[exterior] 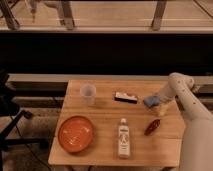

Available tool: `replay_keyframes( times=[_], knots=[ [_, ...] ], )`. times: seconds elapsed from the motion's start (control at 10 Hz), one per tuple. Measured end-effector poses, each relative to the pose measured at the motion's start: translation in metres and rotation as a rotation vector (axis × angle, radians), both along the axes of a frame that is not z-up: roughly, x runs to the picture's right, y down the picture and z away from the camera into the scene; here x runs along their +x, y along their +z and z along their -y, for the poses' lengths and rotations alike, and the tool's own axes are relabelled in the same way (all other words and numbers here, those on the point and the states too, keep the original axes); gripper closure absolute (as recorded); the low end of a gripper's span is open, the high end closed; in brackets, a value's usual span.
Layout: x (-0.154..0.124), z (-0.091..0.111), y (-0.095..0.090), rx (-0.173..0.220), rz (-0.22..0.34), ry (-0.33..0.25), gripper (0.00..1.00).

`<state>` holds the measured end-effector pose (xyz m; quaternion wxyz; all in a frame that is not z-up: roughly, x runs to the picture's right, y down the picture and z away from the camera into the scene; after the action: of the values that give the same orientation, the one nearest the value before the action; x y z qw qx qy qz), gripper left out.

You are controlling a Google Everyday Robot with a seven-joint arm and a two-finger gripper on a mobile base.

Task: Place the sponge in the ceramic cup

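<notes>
The light-blue sponge (150, 101) is at the right side of the wooden table (105, 117), right at the tip of my gripper (155, 103). The gripper reaches in from the right on the white arm (176, 87) and is open at the sponge, which rests on the tabletop. The pale ceramic cup (88, 93) stands upright near the table's back left, well to the left of the sponge. Its inside cannot be seen clearly.
A flat black-and-white box (126, 97) lies between cup and sponge. An orange bowl (76, 133) sits front left, a white bottle (123, 137) lies front centre, and a red object (152, 126) lies front right. A dark stand (10, 112) is left of the table.
</notes>
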<state>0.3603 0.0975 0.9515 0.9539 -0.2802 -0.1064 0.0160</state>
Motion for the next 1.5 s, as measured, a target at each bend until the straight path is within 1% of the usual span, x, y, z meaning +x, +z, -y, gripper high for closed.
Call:
replay_keyframes(
  times=[0.6,0.7,0.8,1.5],
  knots=[
    [-0.0016,0.0011,0.0001,0.003,-0.002,-0.001,0.14],
    [-0.0021,0.0012,0.0004,0.004,-0.005,0.0,0.18],
    [-0.0026,0.0014,0.0009,0.006,-0.008,0.0,0.19],
    [-0.0037,0.0039,-0.002,0.006,-0.005,0.002,0.19]
  ],
)
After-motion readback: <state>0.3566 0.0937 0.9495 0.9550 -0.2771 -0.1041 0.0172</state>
